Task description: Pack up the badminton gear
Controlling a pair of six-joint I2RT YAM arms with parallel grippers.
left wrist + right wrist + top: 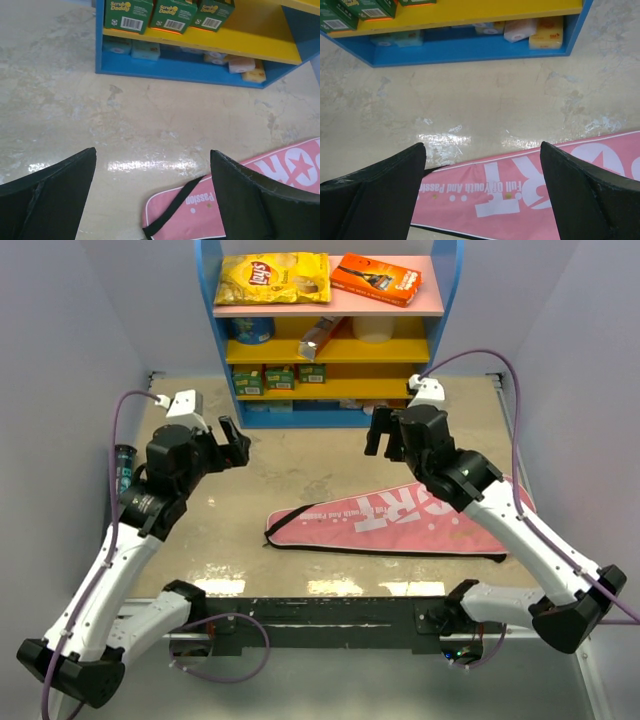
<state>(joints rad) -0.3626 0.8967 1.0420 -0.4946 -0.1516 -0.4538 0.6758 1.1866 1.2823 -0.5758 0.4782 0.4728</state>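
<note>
Apparently nearly done: pink racket-shaped bag lettered SPORT point(380, 522) flat on surface point(300, 465), centre-right; rackets, shuttlecock unseen, presumably inside. Left pincer point(235, 443), right pincer point(383, 432) wide, empty. Dark tube point(122, 468) at far left, seemingly unpacked.

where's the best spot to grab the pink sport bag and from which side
Probably the narrow handle end of the pink bag, coming straight down from above with the left gripper. The bag lies flat, its wide head looks too broad for the jaws, and that slim end lies nearest the left arm.
</note>
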